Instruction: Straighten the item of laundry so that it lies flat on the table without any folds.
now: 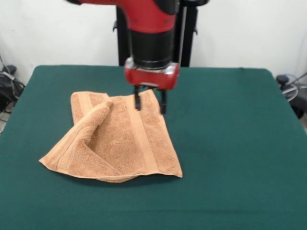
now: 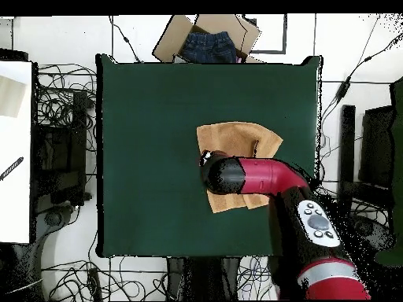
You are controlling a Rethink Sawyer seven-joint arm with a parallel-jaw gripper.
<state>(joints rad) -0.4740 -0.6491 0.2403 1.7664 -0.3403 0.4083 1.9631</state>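
Nearest the front camera, bare green worktop (image 1: pixel 230 191), then the towel (image 1: pixel 120 143) left of centre, its closest edge lying along the cloth with a slight lift at the bottom hem. Towel not flat yet: the left part is folded over, one corner flap (image 1: pixel 98 117) turned in and standing up in a ridge, so the outline reads as a skewed wedge rather than a square. The right half with its woven band (image 1: pixel 144 139) looks mostly spread. Judgement: task partly along, main fold on the left still to be opened and the cloth pulled out square.

Gripper (image 1: pixel 150 102) hangs at the towel's far edge, the two dark fingers pointing down, a clear gap between them. Jaws wide open; tips sit at or just over the far hem, but contact cannot be told from the front view, and nothing looks lifted or pinched.

Overhead view: arm (image 2: pixel 260 174) lies across the towel (image 2: pixel 236 138) and covers its middle, so the gripper tips and the fold under it are hidden. Only the outer strip and a bit near the base show. Arm cut off at top of front view. Box with dark blue clothing (image 2: pixel 206 43) sits off the worktop edge, contents hard to make out.
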